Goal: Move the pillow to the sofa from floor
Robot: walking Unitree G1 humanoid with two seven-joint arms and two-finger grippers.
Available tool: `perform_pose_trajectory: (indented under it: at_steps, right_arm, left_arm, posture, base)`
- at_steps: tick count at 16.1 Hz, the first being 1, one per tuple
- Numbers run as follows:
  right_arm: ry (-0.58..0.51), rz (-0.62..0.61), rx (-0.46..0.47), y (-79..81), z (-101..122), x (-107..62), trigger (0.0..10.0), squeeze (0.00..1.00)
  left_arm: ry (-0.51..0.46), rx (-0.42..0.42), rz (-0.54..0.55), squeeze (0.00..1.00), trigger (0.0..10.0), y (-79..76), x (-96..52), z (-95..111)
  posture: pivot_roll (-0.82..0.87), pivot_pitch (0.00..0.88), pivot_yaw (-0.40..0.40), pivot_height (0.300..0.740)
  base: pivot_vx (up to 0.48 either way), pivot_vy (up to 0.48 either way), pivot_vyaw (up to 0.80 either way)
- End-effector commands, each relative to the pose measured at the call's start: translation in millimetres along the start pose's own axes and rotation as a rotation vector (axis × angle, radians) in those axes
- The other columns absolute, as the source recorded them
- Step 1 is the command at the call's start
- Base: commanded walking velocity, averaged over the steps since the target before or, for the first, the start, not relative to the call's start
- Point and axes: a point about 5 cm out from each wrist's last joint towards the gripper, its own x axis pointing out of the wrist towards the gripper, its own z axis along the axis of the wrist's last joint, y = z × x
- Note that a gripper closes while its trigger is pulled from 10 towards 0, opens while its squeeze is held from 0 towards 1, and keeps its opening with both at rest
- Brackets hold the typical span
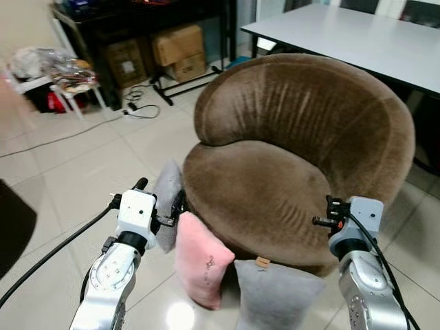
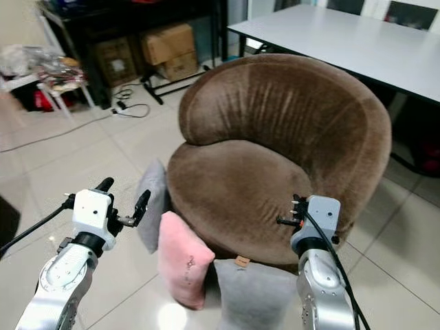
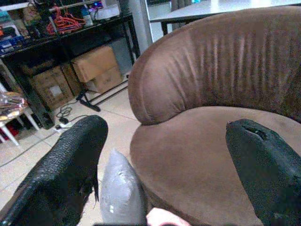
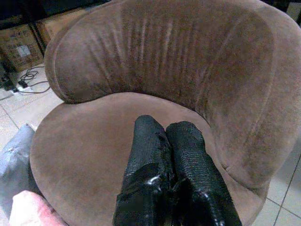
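Pink pillow (image 1: 199, 260) stands upright at lower centre, just right of the open left tool (image 1: 159, 202); right tool (image 4: 171, 155) closed.

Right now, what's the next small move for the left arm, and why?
Probably lower the left gripper toward the pink pillow. Its jaws stand open and empty above the pillows, which lean on the floor against the brown sofa; the seat is bare. The right gripper is shut over the seat.
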Motion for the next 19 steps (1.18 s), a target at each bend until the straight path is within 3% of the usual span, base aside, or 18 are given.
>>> perform_pose_trajectory:
  at_steps: [1, 3, 12, 16, 19]
  right_arm:
    - [-0.018, 0.012, 0.001, 2.2, 3.2, -0.3, 10.0, 0.00]
    - [-0.016, 0.011, 0.001, 1.8, 2.8, -0.5, 10.0, 0.00]
    - [-0.005, 0.010, -0.009, 0.1, -0.6, -5.7, 10.0, 0.00]
    - [0.015, 0.020, -0.035, -2.4, -4.6, -5.1, 10.0, 0.00]
    - [0.015, 0.025, -0.035, -4.3, -4.7, -4.1, 10.0, 0.00]
  left_arm:
    - [-0.008, 0.017, -0.004, 0.00, 10.0, 1.3, -1.2, 1.6]
    - [-0.007, 0.022, 0.001, 0.00, 10.0, 1.6, -1.9, 1.2]
    - [-0.013, 0.027, -0.010, 0.00, 10.0, -3.5, -3.0, 1.0]
    - [0.001, 0.058, -0.039, 0.00, 10.0, -6.5, -4.2, -2.4]
    - [-0.021, 0.067, -0.004, 0.00, 10.0, -1.0, -7.3, -2.1]
  posture:
    - [-0.12, 0.000, 0.064, 0.740]
    - [-0.12, 0.000, 0.064, 0.740]
    - [-0.13, 0.000, 0.062, 0.740]
    - [-0.13, 0.000, 0.057, 0.740]
    - [-0.12, 0.000, 0.051, 0.711]
  base:
    - [0.000, 0.000, 0.00]
    - [0.000, 0.000, 0.00]
    - [0.000, -0.451, 0.00]
    - [0.000, 0.000, 0.00]
    - [0.000, 0.000, 0.00]
